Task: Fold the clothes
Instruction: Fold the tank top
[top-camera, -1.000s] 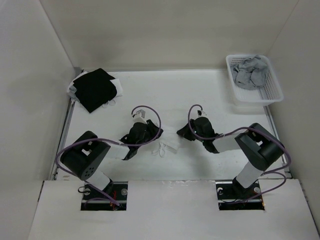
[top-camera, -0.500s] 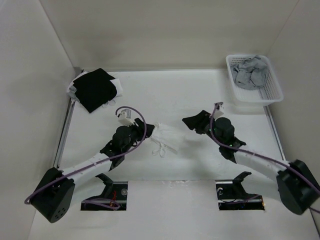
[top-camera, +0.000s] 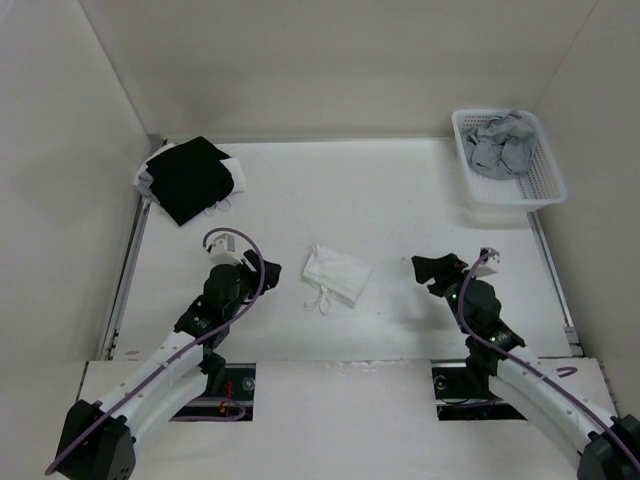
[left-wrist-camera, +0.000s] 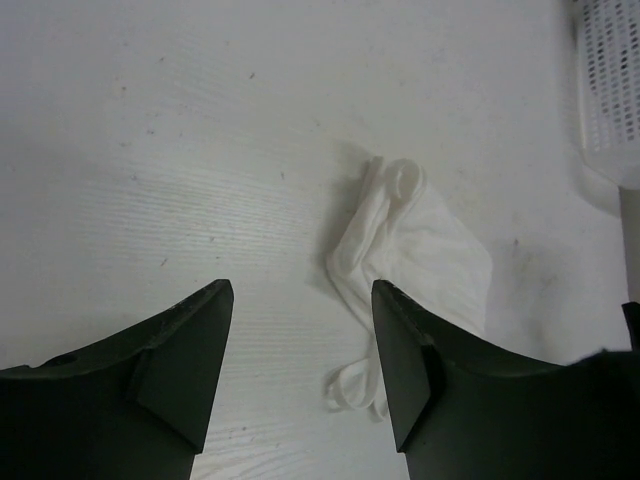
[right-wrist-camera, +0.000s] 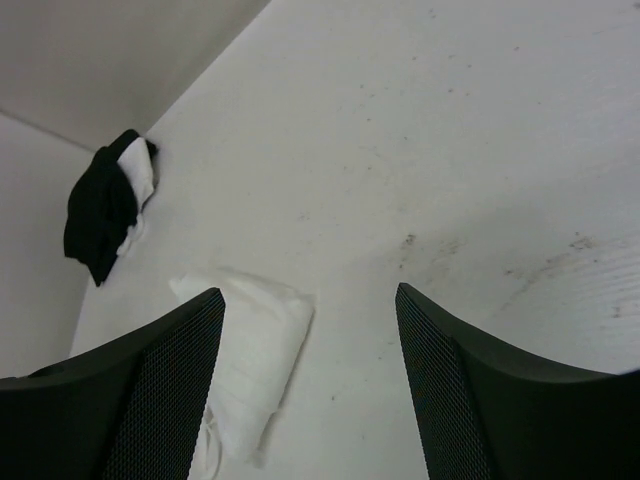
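Top external view: the white camisole (top-camera: 337, 275) lies folded into a small pad, strap loops trailing off its near end, between the left gripper (left-wrist-camera: 300, 290) and right gripper (right-wrist-camera: 310, 292), both spread apart, empty.

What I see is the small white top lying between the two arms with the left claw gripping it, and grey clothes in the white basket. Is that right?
Not quite. The left claw is open and grips nothing; the left wrist view shows the white top lying free ahead of it. The rest holds: grey clothes in the white basket.
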